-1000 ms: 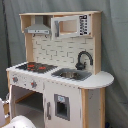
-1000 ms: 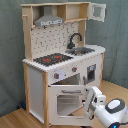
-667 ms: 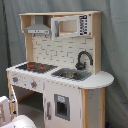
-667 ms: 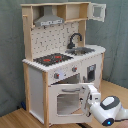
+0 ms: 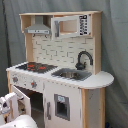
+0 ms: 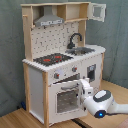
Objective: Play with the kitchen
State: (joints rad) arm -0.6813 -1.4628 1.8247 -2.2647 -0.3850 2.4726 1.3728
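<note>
The kitchen (image 5: 65,50) (image 6: 55,30) is a tall white and light-wood toy unit. It has a black-red hob (image 5: 36,66) (image 6: 52,59), a black faucet (image 5: 82,59) (image 6: 75,39) over a steel sink (image 5: 72,75) (image 6: 82,50), and a grey hood (image 5: 37,27) (image 6: 49,19). Its windowed oven door (image 6: 64,100) (image 5: 22,100) stands ajar. My gripper (image 6: 86,89) (image 5: 6,102) is at the door's free edge, on the second exterior view's right. Contact with the door is unclear.
A grey curtain (image 5: 115,60) hangs behind the unit. It stands on a light wooden surface (image 6: 20,117). The upper cabinet door (image 6: 97,11) is swung open. A lower door with a dark panel (image 5: 61,107) sits under the sink.
My arm has shifted left and up in the second exterior view, closer to the oven door's edge. The oven door is now partly closed; the rest of the kitchen looks unchanged.
</note>
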